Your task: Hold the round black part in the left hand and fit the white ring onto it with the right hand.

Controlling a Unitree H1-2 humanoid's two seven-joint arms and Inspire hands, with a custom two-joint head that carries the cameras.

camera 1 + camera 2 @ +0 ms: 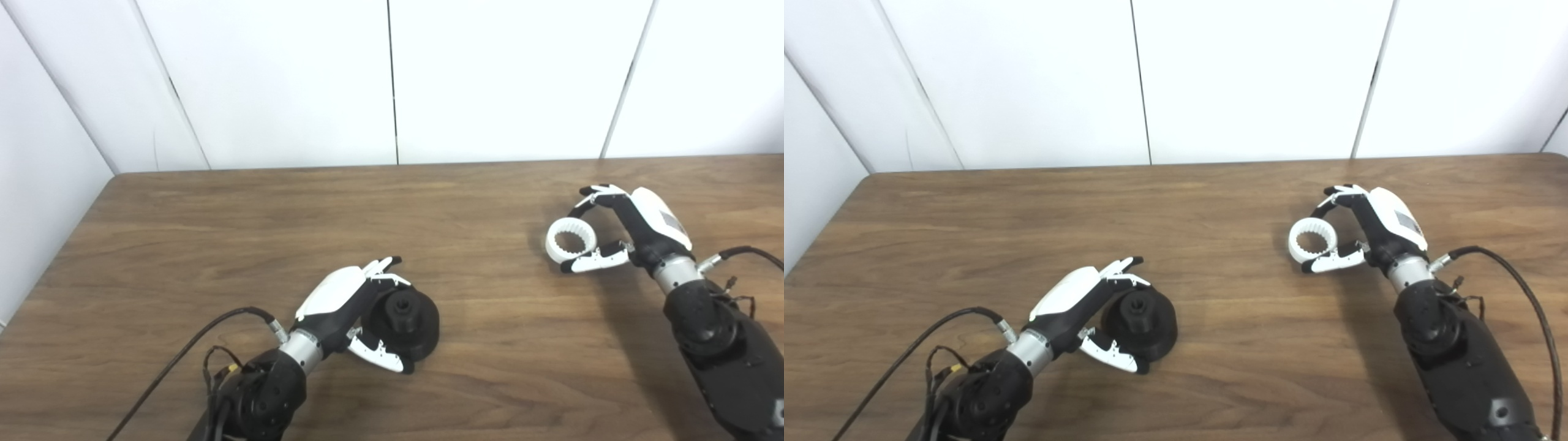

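The round black part [411, 321] sits on the wooden table [275, 220] at the front, left of centre, with its hub pointing up. My left hand [352, 303] is closed around it, fingers over its far side and thumb against its near side. My right hand [621, 229] is at the right and pinches the white ring [554, 248] between fingers and thumb. The ring has teeth inside and faces up, well to the right of the black part [1151, 327] and apart from it.
White wall panels [392, 79] stand behind the table's far edge. The table's left edge runs along a wall [37, 184]. Black cables [184, 355] trail from both wrists, one near the left forearm and one at the right [1513, 275].
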